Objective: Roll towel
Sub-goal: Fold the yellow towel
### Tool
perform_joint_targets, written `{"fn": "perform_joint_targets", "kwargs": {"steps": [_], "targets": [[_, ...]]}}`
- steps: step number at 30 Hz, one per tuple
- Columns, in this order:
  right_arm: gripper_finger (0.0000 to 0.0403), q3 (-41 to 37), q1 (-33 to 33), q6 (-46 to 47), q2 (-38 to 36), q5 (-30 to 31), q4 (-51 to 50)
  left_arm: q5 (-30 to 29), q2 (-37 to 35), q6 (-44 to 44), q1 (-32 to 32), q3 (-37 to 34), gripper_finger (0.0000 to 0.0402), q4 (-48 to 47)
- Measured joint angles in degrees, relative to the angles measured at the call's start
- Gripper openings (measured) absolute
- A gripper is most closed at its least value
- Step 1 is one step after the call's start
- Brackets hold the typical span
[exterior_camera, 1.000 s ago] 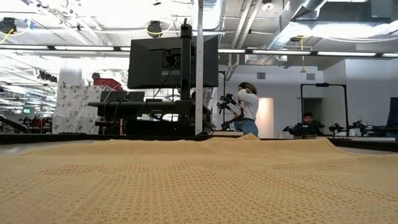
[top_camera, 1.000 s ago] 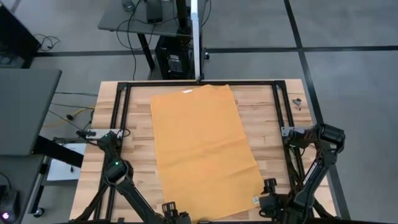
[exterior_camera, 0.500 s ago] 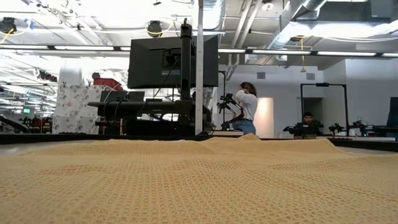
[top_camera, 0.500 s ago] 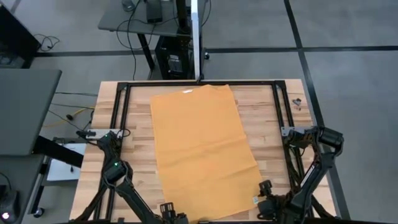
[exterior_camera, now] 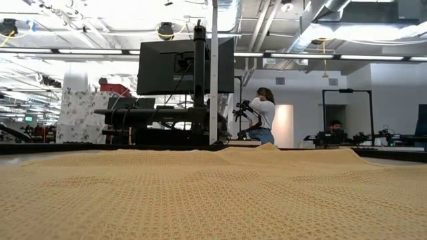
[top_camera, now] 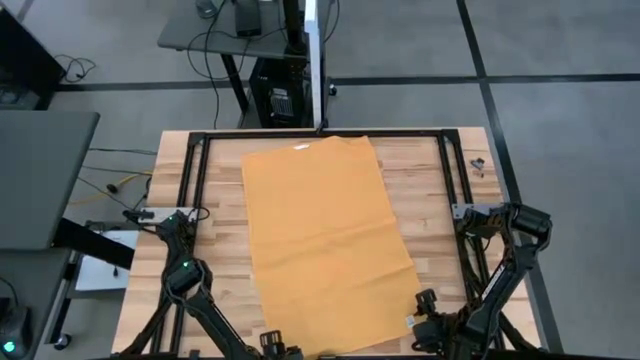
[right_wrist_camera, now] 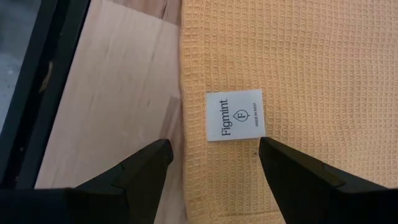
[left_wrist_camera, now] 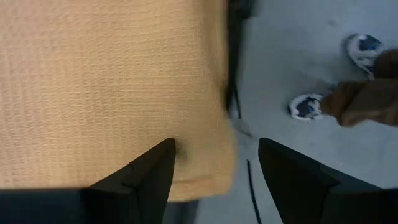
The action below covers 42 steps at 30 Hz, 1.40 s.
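- High view: we look down on a pale butcher-block wooden table (top_camera: 210,190) edged by a black metal frame (top_camera: 190,160), standing on a grey floor with a dark desk and cables behind it. The mustard-orange thin cloth towel (top_camera: 325,240) lies flat and spread out, its long axis running from the far edge to the near edge, leaning slightly toward the right at the near end. The left gripper (top_camera: 272,344) sits at the towel's near left corner, the right gripper (top_camera: 428,318) at its near right corner; here we cannot tell how the jaws stand.
- Low view: the waffle-textured towel (exterior_camera: 213,193) fills the foreground. Beyond it we see a dark monitor on a stand (exterior_camera: 185,65) and a person in a white top (exterior_camera: 262,117) in an open workshop.
- Left wrist view: the left gripper (left_wrist_camera: 214,163) has its fingers spread, straddling the towel's (left_wrist_camera: 106,87) corner edge and holding nothing; a person's shoes (left_wrist_camera: 336,74) show on the grey floor.
- Right wrist view: the right gripper (right_wrist_camera: 214,163) is also spread wide and empty, above the towel's small white tag (right_wrist_camera: 234,115) near the cloth's edge, bare wood beside it.
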Motion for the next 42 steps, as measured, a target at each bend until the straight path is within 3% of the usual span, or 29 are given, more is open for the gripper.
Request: {"fn": "perform_joint_targets", "kwargs": {"steps": [7, 15, 20, 24, 26, 34, 42], "targets": [[0.0247, -0.09, 0.17, 0.01, 0.16, 0.29, 0.57, -0.94, -0.29, -3.92, 0.04, -1.75, 0.0200, -3.77], [0.0210, 0.09, 0.15, -2.21, 2.60, 1.40, 2.47, -0.77, -0.21, -3.40, -0.24, -1.80, 0.0084, -3.79], [0.0141, 0.15, 0.20, -2.19, 3.31, 1.08, 3.06, -0.56, -0.15, -3.23, -0.69, -1.86, 0.0009, -4.24], [0.0036, 0.17, 0.24, -2.15, 3.35, -0.22, 3.77, -0.24, -0.16, -4.32, -0.79, -1.86, 0.0002, -5.49], [0.0012, 0.15, 0.24, -2.10, 3.09, -0.31, 3.68, 0.05, -0.69, -4.47, -0.83, -1.92, 0.0001, -7.09], [0.0001, 1.64, -0.88, -0.74, 0.93, -0.36, -3.13, -1.11, -5.29, -7.22, -0.72, -2.15, 0.0000, -16.80], [0.0000, 4.48, -1.79, 3.47, -5.95, -4.42, -7.55, -0.84, -10.86, -8.11, -1.02, -2.07, 0.0000, -11.51]]}}
